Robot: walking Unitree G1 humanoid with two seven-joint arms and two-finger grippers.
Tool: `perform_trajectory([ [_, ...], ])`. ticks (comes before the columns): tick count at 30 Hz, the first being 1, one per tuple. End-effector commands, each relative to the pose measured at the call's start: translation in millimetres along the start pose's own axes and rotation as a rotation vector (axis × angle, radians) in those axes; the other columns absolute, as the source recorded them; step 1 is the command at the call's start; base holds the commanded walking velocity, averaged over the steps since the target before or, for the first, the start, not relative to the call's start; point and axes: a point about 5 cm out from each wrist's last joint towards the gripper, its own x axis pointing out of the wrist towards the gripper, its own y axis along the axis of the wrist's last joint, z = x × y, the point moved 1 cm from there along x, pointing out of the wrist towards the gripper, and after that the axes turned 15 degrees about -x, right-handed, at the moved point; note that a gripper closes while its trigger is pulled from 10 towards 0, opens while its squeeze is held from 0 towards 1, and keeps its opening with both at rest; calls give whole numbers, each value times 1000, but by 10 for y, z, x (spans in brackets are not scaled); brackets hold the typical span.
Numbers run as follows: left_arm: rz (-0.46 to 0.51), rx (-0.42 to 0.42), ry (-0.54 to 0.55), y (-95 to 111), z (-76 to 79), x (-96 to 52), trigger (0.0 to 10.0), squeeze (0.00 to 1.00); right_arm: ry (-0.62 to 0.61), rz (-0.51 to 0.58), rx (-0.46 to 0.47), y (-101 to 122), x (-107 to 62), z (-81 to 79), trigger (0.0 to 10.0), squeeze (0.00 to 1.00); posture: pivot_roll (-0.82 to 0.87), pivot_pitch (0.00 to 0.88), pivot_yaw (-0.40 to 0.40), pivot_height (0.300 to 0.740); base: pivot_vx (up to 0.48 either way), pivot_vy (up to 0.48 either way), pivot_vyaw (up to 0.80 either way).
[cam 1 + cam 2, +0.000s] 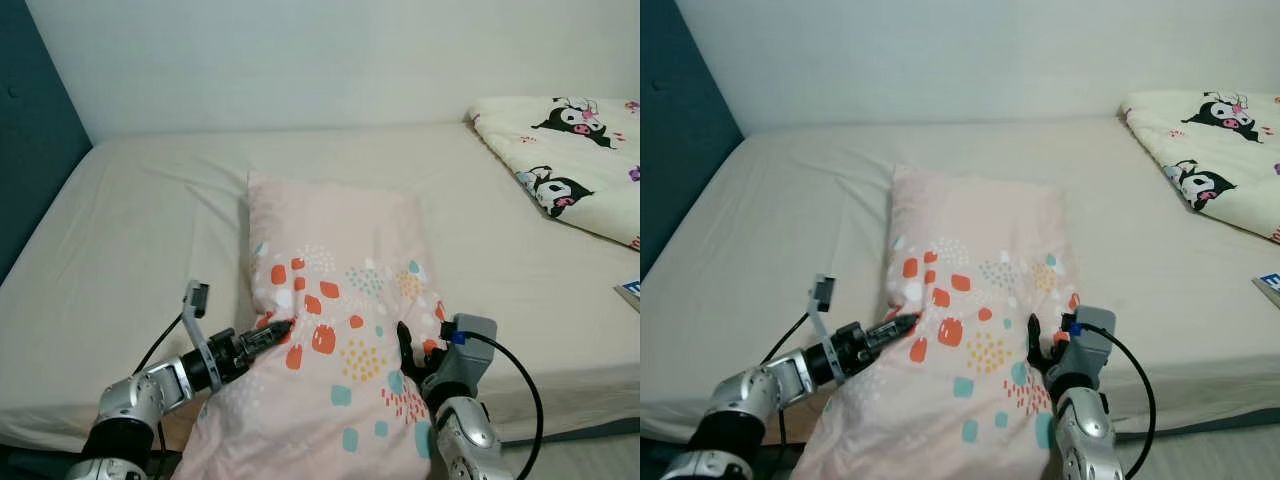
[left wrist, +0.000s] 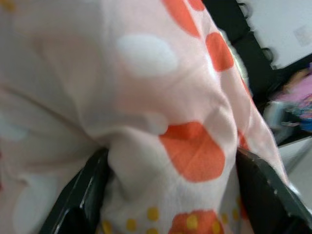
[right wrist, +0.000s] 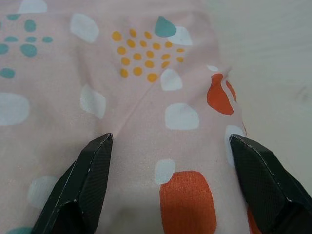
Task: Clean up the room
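Note:
A pink pillow [image 1: 340,270] with orange, teal and white spots lies lengthwise on the cream bed [image 1: 140,230], its near end hanging over the front edge. My left gripper [image 1: 275,333] pushes into the pillow's left edge. In the left wrist view its black fingers [image 2: 83,200] stand wide apart, with a bulge of the pillow fabric [image 2: 161,146] between them. My right gripper [image 1: 418,352] rests on the pillow's right side near the front. It is open, fingers [image 3: 87,180] spread over the flat fabric [image 3: 146,97].
A folded cream blanket [image 1: 570,150] with black cartoon figures lies at the bed's back right. A small blue and white object [image 1: 630,290] sits at the right edge. A dark teal panel [image 1: 30,140] bounds the left side, a white wall the back.

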Motion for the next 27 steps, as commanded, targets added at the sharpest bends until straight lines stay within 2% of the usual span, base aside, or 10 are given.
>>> perform_trajectory([
  [1,-52,29,8,-115,33,133,10000,1000,61,-50,-16,-85,-11,-150,10000,1000,-28,97,-24,588,0,0,0],
  [9,-87,70,60,-134,52,287,10000,1000,67,-57,-23,-91,-5,-165,10000,1000,-26,87,-22,588,0,0,0],
  [11,-85,73,95,-135,46,343,10000,435,68,-59,-26,-96,-2,-167,10000,1000,-26,81,-21,588,0,0,0],
  [12,-85,73,95,-135,46,343,10000,435,68,-59,-26,-96,-2,-167,10000,1000,-26,81,-21,588,0,0,0],
  [14,-93,58,100,-147,65,385,9059,0,68,-61,-29,-99,3,-169,10000,1000,-25,77,-21,588,0,0,0],
  [15,-100,50,96,-156,75,395,9059,0,68,-62,-30,-99,5,-169,10000,1000,-25,77,-21,588,0,0,0],
  [16,-117,44,78,-177,105,406,431,0,69,-63,-32,-99,9,-172,10000,780,-24,74,-21,588,0,0,0],
  [18,-129,40,66,-190,126,412,431,0,70,-64,-34,-99,13,-174,10000,780,-24,74,-21,588,0,0,0],
  [19,-150,37,61,-214,142,415,0,0,71,-65,-37,-99,17,-176,10000,0,-23,73,-20,588,0,0,0],
  [27,-216,26,64,-313,177,407,0,0,77,-69,-44,-103,40,-191,10000,0,-15,67,-23,588,0,0,0],
])
